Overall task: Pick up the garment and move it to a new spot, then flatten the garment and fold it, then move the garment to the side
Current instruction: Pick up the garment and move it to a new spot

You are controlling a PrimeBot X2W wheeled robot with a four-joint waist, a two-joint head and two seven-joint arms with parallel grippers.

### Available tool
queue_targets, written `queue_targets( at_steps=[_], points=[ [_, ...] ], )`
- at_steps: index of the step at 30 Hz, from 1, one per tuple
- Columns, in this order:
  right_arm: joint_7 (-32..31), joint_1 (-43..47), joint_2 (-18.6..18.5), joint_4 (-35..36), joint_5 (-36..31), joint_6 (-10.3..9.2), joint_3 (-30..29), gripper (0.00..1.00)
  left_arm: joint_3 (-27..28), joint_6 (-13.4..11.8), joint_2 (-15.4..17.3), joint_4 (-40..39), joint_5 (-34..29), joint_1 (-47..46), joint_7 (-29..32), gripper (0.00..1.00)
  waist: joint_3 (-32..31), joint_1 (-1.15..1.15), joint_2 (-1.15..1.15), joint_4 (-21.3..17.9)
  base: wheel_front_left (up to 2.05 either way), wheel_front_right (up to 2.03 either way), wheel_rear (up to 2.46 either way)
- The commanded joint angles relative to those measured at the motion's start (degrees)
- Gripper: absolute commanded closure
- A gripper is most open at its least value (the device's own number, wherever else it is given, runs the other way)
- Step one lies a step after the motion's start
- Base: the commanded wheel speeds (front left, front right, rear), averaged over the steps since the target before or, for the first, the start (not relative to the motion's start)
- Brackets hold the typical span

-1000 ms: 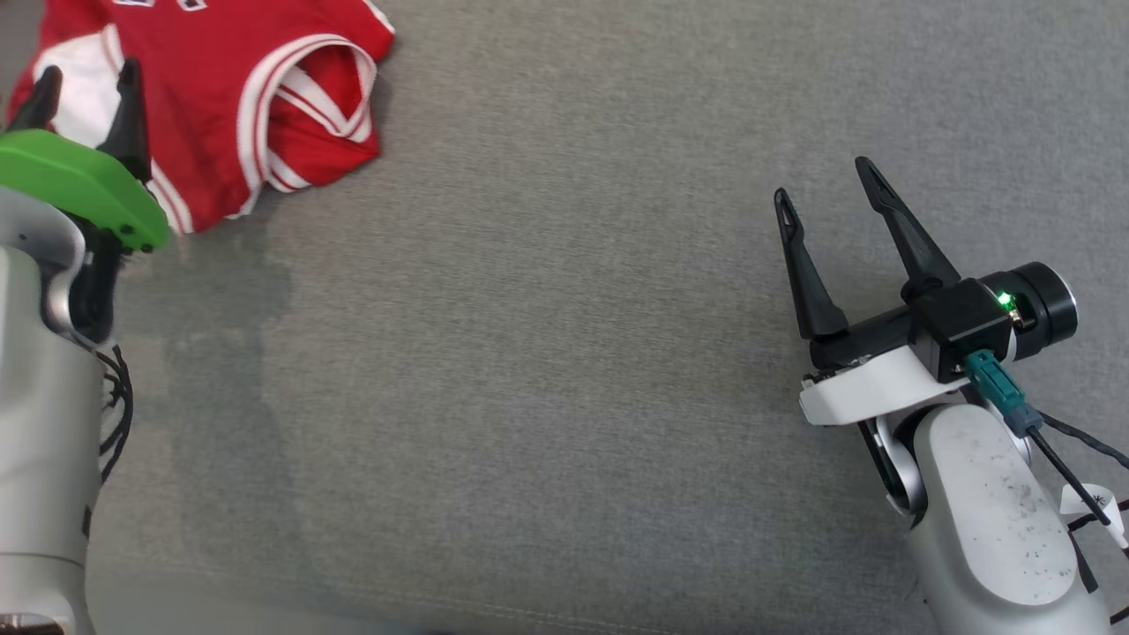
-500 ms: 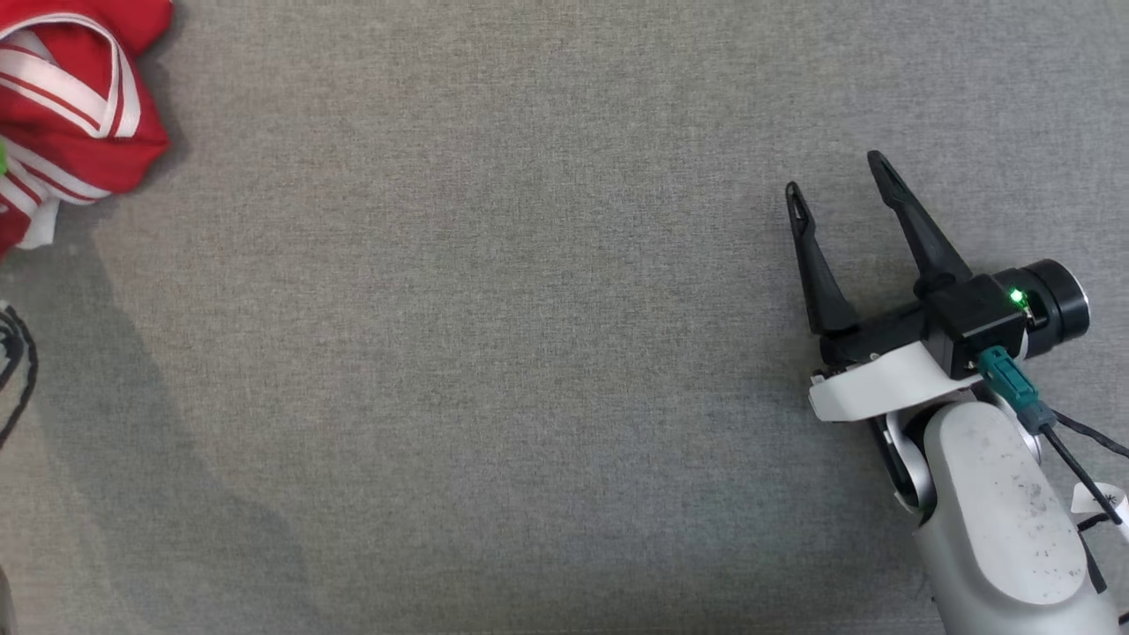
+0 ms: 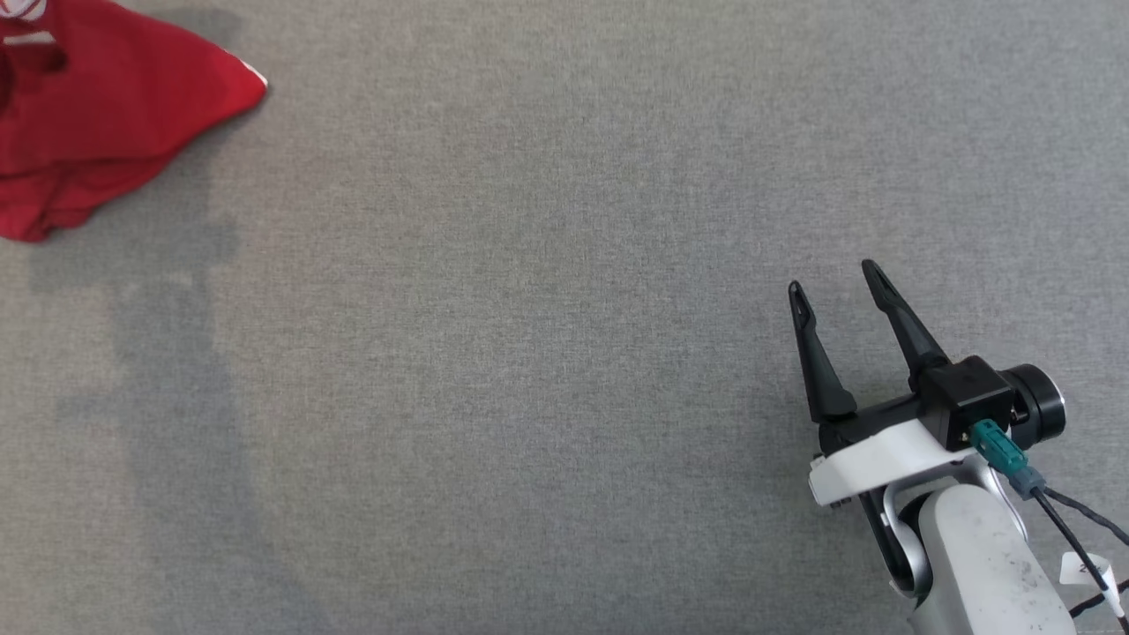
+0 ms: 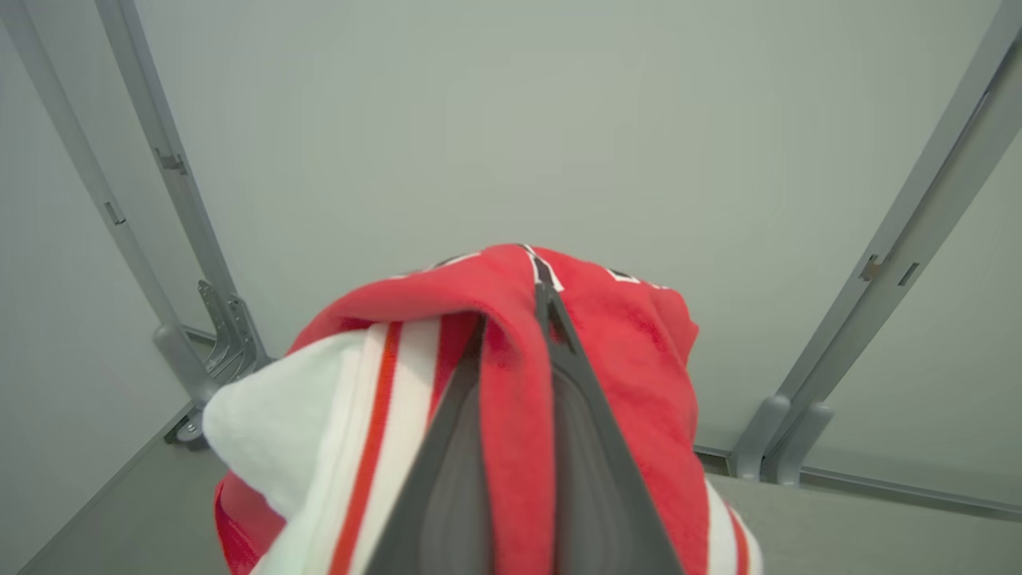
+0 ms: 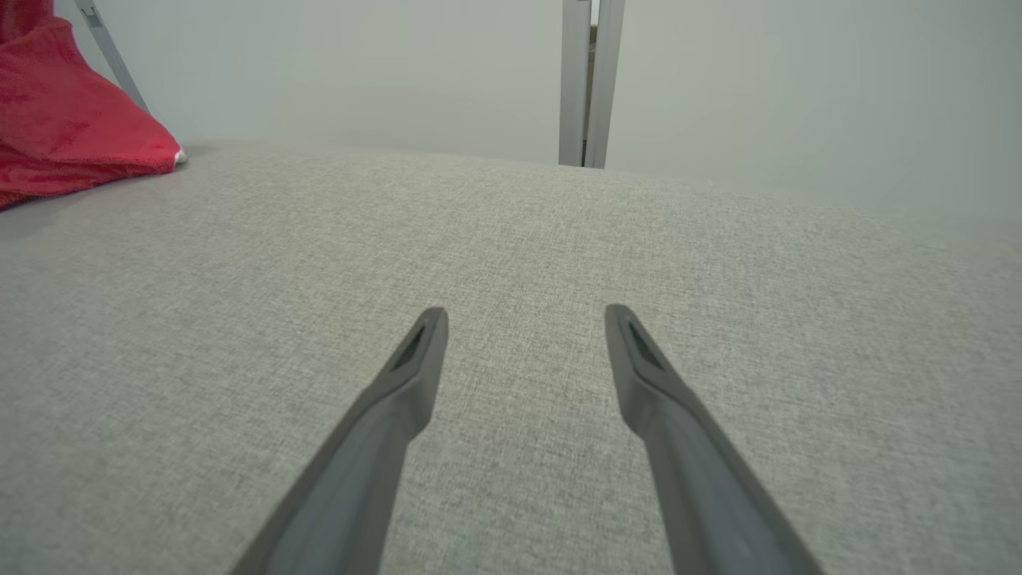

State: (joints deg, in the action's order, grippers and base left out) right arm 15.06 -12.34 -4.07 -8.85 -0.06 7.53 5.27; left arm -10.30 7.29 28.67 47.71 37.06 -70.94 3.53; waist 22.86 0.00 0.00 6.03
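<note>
A red garment (image 3: 97,123) with white trim hangs at the top left of the head view, its lower edge trailing on the grey cloth surface (image 3: 529,353). In the left wrist view my left gripper (image 4: 519,307) is shut on a fold of the garment (image 4: 639,359), red and white cloth draped over both fingers and lifted clear of the surface. My right gripper (image 3: 833,275) stands open at the lower right, nothing between its fingers, low over the bare cloth. Looking along the right wrist, I see its gripper (image 5: 525,318) and the garment (image 5: 72,136) far off to the left.
Grey metal frame posts (image 4: 894,263) stand against a pale wall (image 4: 519,120) behind the surface. One upright post (image 5: 587,80) rises at the far edge in the right wrist view. The cloth surface stretches wide between the garment and my right gripper.
The head camera has shifted. The garment has been lifted off the surface and now hangs with its plain red side showing. My right gripper sits lower in the view, still open.
</note>
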Motion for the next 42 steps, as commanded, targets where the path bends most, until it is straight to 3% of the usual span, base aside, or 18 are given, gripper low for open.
queue_targets(
  at_steps=[1,10,16,21,26,29,33,38,39,40,41,42],
  points=[
    [0.2,1.4,0.2,-0.1,0.5,-0.08,-0.2,0.0,-1.2,0.2,-1.2,-3.9,2.2,1.6,1.6,1.0,-5.9,0.0,0.0,1.1,0.0,0.0,0.0],
    [0.2,4.5,0.8,0.8,1.8,-0.08,-0.9,0.0,-7.5,-0.1,-4.2,-35.9,14.9,15.4,14.6,1.0,-10.6,0.0,0.0,-3.0,0.0,0.0,0.0],
    [0.2,4.6,1.1,1.6,2.5,-0.08,-0.6,0.0,-11.5,-4.2,-8.9,-54.3,22.5,26.1,21.4,1.0,-10.4,0.0,0.0,-9.9,0.0,0.0,0.0],
    [0.2,4.8,1.1,2.0,4.1,-0.08,0.2,0.0,-16.5,-7.8,-14.1,-61.4,28.0,32.9,25.0,1.0,-9.2,0.0,0.0,-16.9,0.0,0.0,0.0],
    [0.2,5.1,1.2,2.6,6.0,-0.08,0.2,0.0,-16.7,-11.9,-17.9,-58.1,34.1,37.6,26.3,1.0,-7.6,0.0,0.0,-22.9,0.0,0.0,0.0],
    [0.2,5.7,1.2,2.8,6.6,-0.08,0.3,0.0,-14.8,-14.1,-17.8,-51.3,35.6,38.6,26.0,1.0,-6.5,0.0,0.0,-25.4,0.0,0.0,0.0],
    [0.2,6.0,1.2,2.9,7.5,-0.08,0.1,0.0,-12.9,-16.3,-17.2,-37.7,32.2,35.3,22.4,1.0,-4.5,0.0,0.0,-26.6,0.0,0.0,0.0],
    [0.2,6.3,1.2,2.7,8.7,-0.08,0.8,0.0,-9.2,-19.6,-18.6,-21.5,28.6,30.7,13.0,1.0,-3.5,0.0,0.0,-26.5,0.0,0.0,0.0],
    [0.2,6.5,1.2,2.5,8.6,-0.08,0.9,0.0,-8.7,-20.3,-18.8,-18.2,27.4,29.5,10.2,0.95,-3.5,0.0,0.0,-26.2,0.0,0.0,0.0],
    [0.2,6.5,1.2,2.4,8.5,-0.08,1.1,0.0,-8.5,-20.7,-19.1,-16.0,26.7,28.7,8.1,0.58,-3.6,0.0,0.0,-25.9,0.0,0.0,0.0],
    [0.2,6.4,1.2,2.3,8.3,-0.08,1.2,0.0,-8.2,-21.2,-19.7,-13.3,25.8,27.8,5.3,0.05,-3.7,0.0,0.0,-25.5,0.0,0.0,0.0],
    [0.2,6.3,1.2,2.1,8.2,-0.08,1.5,0.0,-8.2,-21.1,-20.1,-10.8,24.8,27.1,3.1,0.0,-3.9,0.0,0.0,-25.1,0.0,0.0,0.0]
  ],
)
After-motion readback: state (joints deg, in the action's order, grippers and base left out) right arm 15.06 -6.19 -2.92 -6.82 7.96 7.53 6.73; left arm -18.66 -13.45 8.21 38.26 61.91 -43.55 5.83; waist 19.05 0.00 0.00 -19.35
